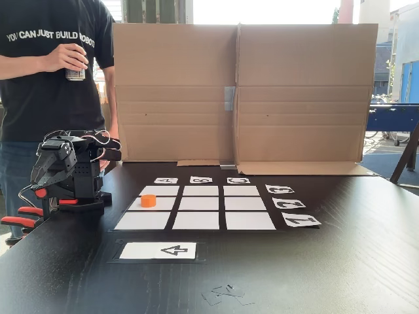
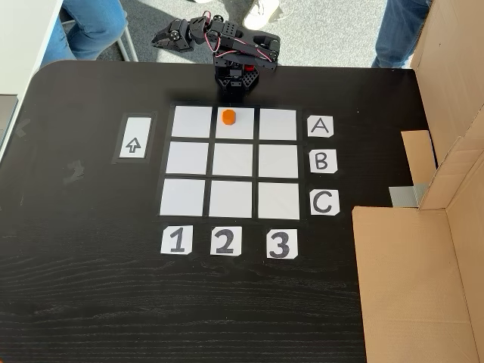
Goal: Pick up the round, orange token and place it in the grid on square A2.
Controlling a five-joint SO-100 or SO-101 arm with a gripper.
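The orange token point(image 2: 228, 116) point(image 1: 148, 200) stands upright on square A2 point(image 2: 243, 130) point(image 1: 167, 204), the white square of the grid point(image 2: 231, 160) point(image 1: 201, 204) in line with the A card point(image 2: 321, 125) and the 2 card point(image 2: 225, 240). Nothing touches it. My arm is folded up on its base at the table edge, just beyond the A row. The gripper point(image 2: 157, 38) point(image 1: 36, 183) hangs past the table edge, well away from the token. Its fingers taper to one point with nothing between them.
A white arrow card point(image 2: 133, 145) point(image 1: 158, 250) lies beside the grid. A tall cardboard screen point(image 1: 242, 91) point(image 2: 423, 249) stands past the letter cards. A person point(image 1: 46, 65) holding a can stands behind the arm. Red clamp handles point(image 1: 19, 219) stick out at the table edge.
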